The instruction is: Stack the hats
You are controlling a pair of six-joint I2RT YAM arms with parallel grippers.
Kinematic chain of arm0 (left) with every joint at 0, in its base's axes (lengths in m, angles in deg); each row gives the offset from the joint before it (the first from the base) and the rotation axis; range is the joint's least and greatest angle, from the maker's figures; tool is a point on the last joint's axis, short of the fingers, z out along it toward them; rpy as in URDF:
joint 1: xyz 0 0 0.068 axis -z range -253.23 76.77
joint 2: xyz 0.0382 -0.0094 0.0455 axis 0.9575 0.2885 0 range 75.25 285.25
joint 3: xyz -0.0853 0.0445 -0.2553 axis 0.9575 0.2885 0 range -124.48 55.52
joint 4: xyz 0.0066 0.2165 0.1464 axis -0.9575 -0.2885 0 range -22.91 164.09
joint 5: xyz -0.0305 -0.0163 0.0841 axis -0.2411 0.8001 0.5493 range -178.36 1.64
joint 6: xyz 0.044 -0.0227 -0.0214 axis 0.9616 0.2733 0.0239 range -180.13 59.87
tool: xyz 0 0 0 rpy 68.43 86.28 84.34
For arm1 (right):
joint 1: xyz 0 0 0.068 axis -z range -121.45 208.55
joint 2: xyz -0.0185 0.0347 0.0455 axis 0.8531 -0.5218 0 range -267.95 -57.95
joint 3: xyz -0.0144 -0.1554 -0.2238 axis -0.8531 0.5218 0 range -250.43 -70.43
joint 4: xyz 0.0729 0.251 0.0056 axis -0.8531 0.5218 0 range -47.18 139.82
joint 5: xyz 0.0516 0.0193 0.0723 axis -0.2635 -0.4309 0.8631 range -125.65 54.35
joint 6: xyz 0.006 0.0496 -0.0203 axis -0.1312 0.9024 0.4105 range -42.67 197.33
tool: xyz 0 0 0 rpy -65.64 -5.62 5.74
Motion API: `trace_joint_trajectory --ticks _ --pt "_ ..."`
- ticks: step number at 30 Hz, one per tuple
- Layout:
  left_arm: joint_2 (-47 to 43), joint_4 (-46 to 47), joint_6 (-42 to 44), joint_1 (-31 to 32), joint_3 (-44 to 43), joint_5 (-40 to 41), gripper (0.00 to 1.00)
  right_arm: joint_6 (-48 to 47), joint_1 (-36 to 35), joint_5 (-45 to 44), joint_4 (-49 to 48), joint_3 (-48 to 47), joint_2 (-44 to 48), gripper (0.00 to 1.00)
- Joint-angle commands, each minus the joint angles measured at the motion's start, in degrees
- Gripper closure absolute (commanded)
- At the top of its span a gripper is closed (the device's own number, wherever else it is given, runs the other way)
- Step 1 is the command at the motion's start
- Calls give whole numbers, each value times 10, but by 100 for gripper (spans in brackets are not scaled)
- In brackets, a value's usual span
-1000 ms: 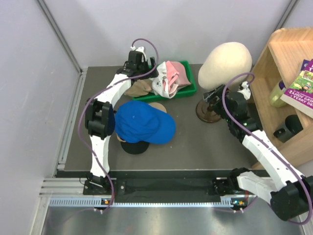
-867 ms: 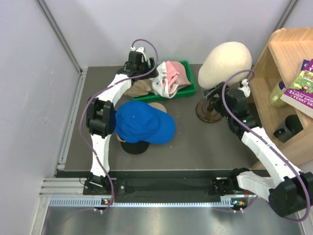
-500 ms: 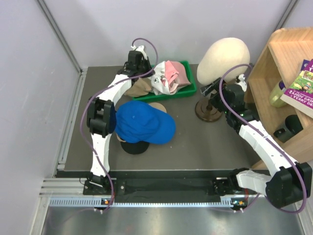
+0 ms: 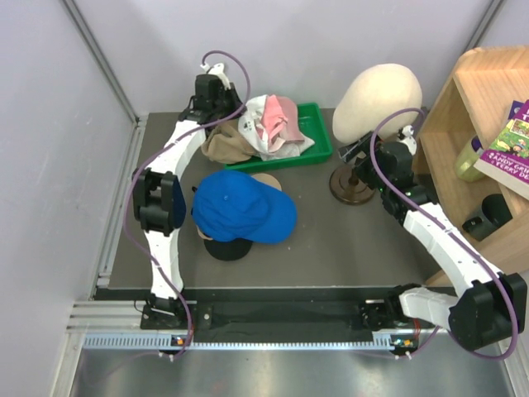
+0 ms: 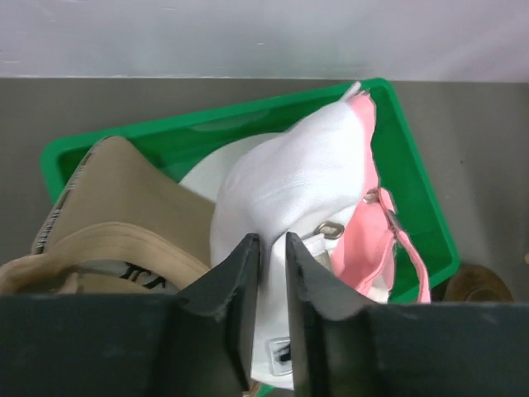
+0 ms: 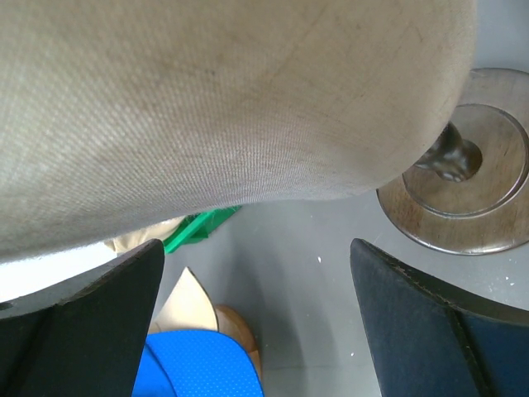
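Partway: blue hat (image 4: 244, 211) tops table stack; L gripper (image 5: 271, 246) pinched near-shut on white hat (image 5: 289, 174) in green tray (image 5: 417, 203), pink hat (image 5: 376, 252) + khaki hat (image 5: 116, 203) unstacked there; R gripper (image 6: 256, 281) wide open, empty.

The left gripper (image 5: 271, 248) hangs over the left part of the tray (image 5: 165, 139), with a fold of the middle cap (image 5: 297, 174) between its fingers. Just right of the gripper, touching that cap, lies the right cap (image 5: 388, 248). To the gripper's left, the left cap (image 5: 116, 207) lies over the tray's left end. On the near side of the gripper, on the table (image 4: 331, 248), the top cap (image 4: 244, 207) sits on a pile. A bottom cap (image 4: 227, 248) is under its near edge and a brim (image 4: 266, 179) pokes out toward the tray. The right gripper (image 6: 256, 248) is under the head (image 4: 380, 99). The stand (image 6: 463, 182) is close by it, and the pile lies to its left. A shelf (image 4: 488, 99) holding a book (image 4: 508, 149) is farther right.
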Motion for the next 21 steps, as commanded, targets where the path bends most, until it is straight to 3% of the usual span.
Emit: trace_joint_trajectory --ticks 1,3,5,9,12,15,21 --pt "-25 -24 26 -22 -14 1 41 3 8 2 -33 -8 8 7" --pt "-32 -28 31 -16 -16 3 23 5 7 2 -34 -6 8 7" --pt "-59 -19 62 -1 -12 30 13 7 7 3 -35 -3 10 7" --pt "-78 -12 113 69 -52 90 10 10 7 2 -35 0 12 8" --pt "-65 2 119 106 -64 72 9 15 7 4 -35 6 15 8" --pt "-28 -12 138 129 -75 42 8 21 7 12 -38 9 16 8" --pt "-6 -33 199 144 -34 108 6 14 7 14 -22 5 29 8"
